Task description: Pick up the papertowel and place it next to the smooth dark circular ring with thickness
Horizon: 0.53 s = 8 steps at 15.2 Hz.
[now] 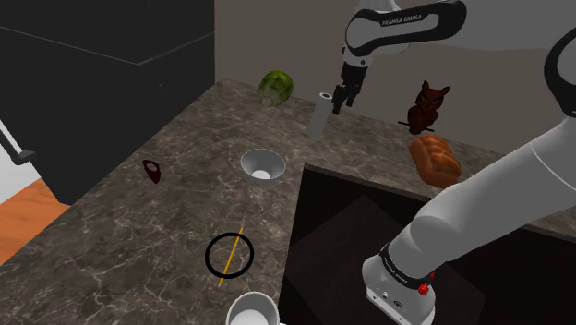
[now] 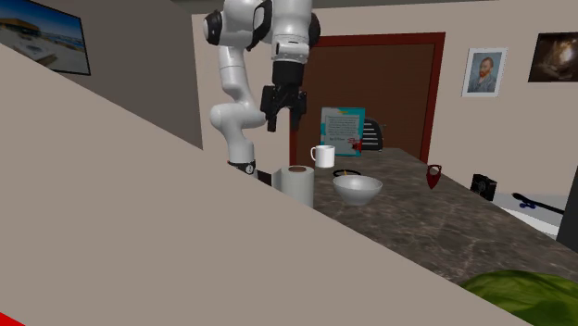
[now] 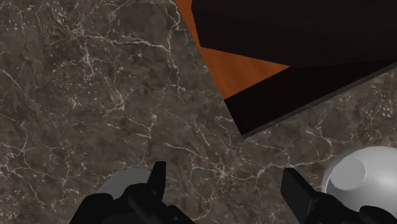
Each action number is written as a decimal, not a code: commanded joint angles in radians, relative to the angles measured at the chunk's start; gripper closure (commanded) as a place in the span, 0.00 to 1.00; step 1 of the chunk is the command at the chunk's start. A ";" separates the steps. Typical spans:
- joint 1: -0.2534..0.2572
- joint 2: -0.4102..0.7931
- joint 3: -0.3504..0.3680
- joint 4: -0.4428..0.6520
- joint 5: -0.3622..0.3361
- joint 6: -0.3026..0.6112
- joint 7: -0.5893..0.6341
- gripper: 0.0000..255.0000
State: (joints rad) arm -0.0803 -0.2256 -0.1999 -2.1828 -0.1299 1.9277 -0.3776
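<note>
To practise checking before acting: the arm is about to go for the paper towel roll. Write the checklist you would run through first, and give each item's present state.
1. Claw open: ok, the fingers stand apart in the wrist view.
2. Claw empty: ok, nothing sits between the fingers.
3. Paper towel upright on the counter: ok.
4. Claw centred over the roll: cannot tell. It hangs above the roll in the second exterior view, but the alignment is unclear.
5. Free spot beside the dark ring: ok, there is bare counter around it, though a yellow stick lies across the ring.
</note>
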 commanded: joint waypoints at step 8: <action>-0.030 0.308 -0.065 0.279 0.105 0.089 -0.212 0.00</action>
State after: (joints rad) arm -0.1043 0.0335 -0.2589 -1.9592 -0.0434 2.0174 -0.5602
